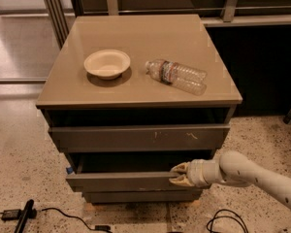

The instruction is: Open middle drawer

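I have the end effector (178, 174) low on the right, under the counter (136, 33). Its two fingers pinch the upper lip of the middle drawer (119, 181), which sits between the scratched top drawer (136, 138) and the narrow bottom drawer (136, 196). The middle drawer's front stands proud with a dark gap above, so I judge the pull is done. Next I need a straight, level draw outward, with a grip firm enough that the lip doesn't slip.

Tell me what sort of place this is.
Probably a lab or office test area: speckled hard floor, loose cables on it, a lone drawer cabinet with a bowl and bottle on top. The gripper is at the front edge of the middle drawer.
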Controlling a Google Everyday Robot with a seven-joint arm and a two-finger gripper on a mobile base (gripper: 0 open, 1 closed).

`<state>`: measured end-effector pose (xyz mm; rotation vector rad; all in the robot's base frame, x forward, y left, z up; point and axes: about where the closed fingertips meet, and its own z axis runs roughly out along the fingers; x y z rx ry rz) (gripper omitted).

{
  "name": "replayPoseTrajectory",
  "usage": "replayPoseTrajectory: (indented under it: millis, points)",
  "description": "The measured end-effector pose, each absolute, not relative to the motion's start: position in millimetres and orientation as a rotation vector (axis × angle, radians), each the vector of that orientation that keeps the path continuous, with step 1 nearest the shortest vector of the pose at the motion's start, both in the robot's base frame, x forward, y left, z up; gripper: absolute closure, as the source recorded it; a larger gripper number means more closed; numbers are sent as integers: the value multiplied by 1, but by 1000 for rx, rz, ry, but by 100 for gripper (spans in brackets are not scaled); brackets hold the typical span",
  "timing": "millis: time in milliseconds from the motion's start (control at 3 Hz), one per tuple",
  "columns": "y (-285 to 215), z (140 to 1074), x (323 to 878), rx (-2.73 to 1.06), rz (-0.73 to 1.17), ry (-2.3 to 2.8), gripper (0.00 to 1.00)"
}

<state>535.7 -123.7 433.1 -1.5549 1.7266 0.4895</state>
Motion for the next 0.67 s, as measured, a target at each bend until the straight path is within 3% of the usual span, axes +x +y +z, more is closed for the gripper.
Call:
replayPoseTrajectory:
  millis: [333,667]
  points:
    - [-124,435,536,-1555,490,1727,100]
    - [-124,435,536,-1555,490,1727,87]
